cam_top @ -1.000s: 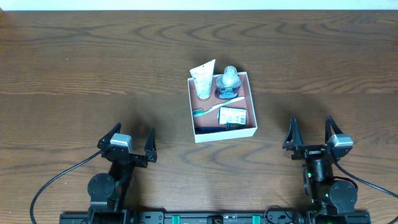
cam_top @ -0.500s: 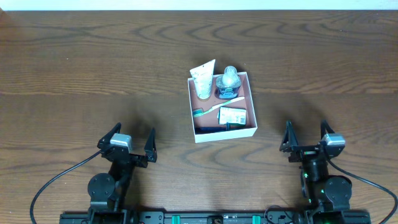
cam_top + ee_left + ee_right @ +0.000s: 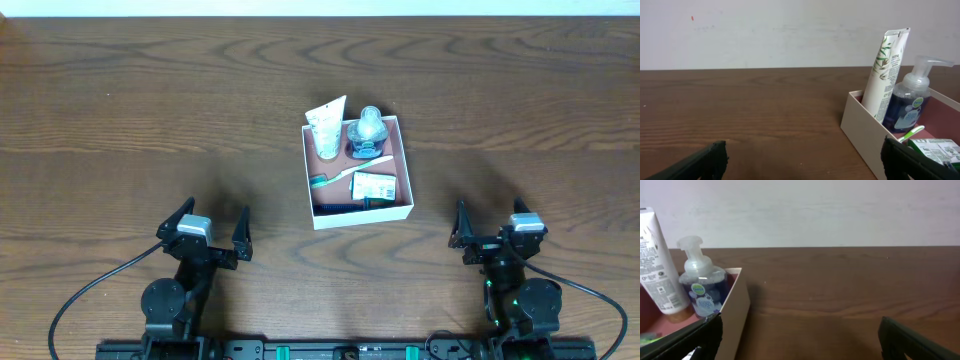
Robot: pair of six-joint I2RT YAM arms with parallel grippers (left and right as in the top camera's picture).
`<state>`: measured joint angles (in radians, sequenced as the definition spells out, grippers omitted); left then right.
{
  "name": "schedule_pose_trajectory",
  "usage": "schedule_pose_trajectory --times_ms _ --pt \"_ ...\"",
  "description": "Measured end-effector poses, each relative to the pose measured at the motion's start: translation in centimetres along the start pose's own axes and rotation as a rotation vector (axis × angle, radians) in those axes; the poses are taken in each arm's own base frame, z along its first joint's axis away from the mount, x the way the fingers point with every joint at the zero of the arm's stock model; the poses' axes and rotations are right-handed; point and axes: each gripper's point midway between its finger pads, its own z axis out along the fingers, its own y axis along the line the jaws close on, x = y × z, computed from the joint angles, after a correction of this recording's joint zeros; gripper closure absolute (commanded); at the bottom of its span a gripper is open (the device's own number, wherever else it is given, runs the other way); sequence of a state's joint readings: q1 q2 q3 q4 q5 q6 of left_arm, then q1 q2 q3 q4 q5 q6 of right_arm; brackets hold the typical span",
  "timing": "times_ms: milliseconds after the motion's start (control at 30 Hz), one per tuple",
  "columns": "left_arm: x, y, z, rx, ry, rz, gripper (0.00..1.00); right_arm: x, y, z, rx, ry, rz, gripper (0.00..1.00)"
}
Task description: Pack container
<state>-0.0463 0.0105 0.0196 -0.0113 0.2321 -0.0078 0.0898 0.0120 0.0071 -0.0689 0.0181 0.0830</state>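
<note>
The square, shallow container with thin white walls and a reddish-brown floor (image 3: 362, 216) is set midway across the dark wooden worktop (image 3: 150, 110), forward of both arms and between them. From the left jaws it lies ahead and to the right; from the right jaws, ahead and to the left. Both pairs of jaws are spread wide, with nothing held. A white upright tube (image 3: 886, 75), a blue pump bottle (image 3: 907, 107), a green-tipped toothbrush (image 3: 355, 170) and a small printed carton (image 3: 373, 186) are lodged inside. The right jaws are judged slightly nearer. Being square, the container offers no long axis for alignment.
</note>
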Motion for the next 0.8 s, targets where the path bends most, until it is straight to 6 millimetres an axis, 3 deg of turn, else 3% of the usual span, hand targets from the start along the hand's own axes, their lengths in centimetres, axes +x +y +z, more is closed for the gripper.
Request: schedule_pose_trajectory --times_ms 800 --pt "0.0 0.0 0.0 0.0 0.0 0.0 0.02 0.0 0.01 0.0 0.0 0.0 -0.039 0.01"
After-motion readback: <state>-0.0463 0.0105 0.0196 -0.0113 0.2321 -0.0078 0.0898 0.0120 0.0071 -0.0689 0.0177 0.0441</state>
